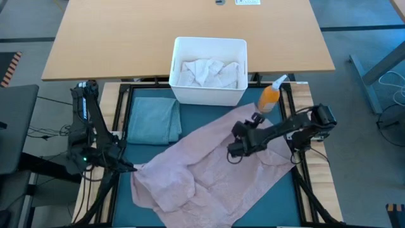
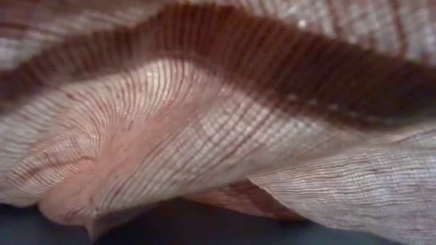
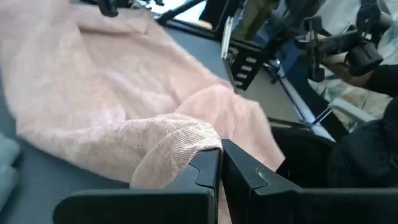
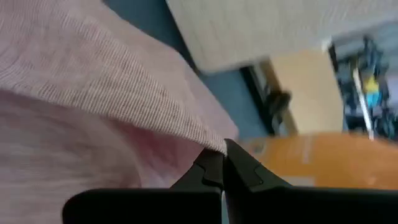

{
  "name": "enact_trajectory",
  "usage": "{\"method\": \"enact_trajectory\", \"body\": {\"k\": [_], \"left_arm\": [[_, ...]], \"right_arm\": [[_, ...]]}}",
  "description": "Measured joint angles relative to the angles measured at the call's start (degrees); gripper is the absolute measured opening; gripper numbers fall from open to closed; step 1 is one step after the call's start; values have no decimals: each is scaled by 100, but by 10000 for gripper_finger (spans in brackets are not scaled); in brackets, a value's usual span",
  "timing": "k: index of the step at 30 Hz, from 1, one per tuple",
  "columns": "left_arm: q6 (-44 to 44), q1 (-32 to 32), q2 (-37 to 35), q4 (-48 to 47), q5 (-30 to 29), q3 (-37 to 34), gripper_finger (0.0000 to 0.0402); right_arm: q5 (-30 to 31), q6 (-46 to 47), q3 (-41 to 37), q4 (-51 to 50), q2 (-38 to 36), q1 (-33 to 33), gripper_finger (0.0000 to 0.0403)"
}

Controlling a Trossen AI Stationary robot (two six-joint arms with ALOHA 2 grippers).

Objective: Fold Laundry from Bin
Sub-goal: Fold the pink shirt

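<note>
Two claws clamped on rumpled pink cloth (image 1: 209, 164), left claw (image 1: 131, 168), right claw (image 1: 233, 152)

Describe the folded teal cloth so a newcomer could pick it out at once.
Start at the white bin at the mat's far edge. Just in front of its left corner lies the teal cloth, folded into a neat rectangle. Unlike the big pink cloth spread loose beside it, it is small, tidy and nearly the mat's colour.

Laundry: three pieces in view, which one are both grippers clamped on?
The pink cloth spread across the mat. Left gripper pinches its left edge, right gripper its far right part. The folded teal piece and the white laundry in the bin lie untouched.
</note>
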Motion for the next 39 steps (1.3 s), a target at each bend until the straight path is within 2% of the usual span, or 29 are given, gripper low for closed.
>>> {"method": "enact_trajectory", "body": {"k": [4, 8, 12, 21, 24, 28, 31, 35, 39], "left_arm": [[-357, 0, 0, -219, 157, 0, 0], [-665, 0, 4, -242, 400, 0, 0], [-1089, 0, 12, -290, 911, 0, 0], [-2076, 0, 145, -348, 1245, -368, 0], [-2371, 1, 217, -239, 1320, -575, 0], [-2710, 0, 287, -152, 1531, -834, 0], [-2762, 0, 292, -30, 1578, -972, 0], [-2730, 0, 322, 72, 1591, -1021, 0], [-2610, 1, 363, 77, 1568, -1021, 0]], "right_arm": [[-357, 527, -429, 36, 0, -47, 17], [-609, 535, -674, 177, 0, -57, 17], [-1044, 507, -743, 211, 0, -169, 22], [-2731, -3, -367, 221, 0, -297, 118], [-3222, 283, -295, 85, -2, -77, 143], [-3275, 789, -492, 108, -2, 381, 157], [-3339, 1312, -811, 348, -2, 671, 154], [-3780, 2135, -1289, 1012, -4, 1144, 140], [-3985, 3088, -1474, 1416, -31, 1741, 120]]}}
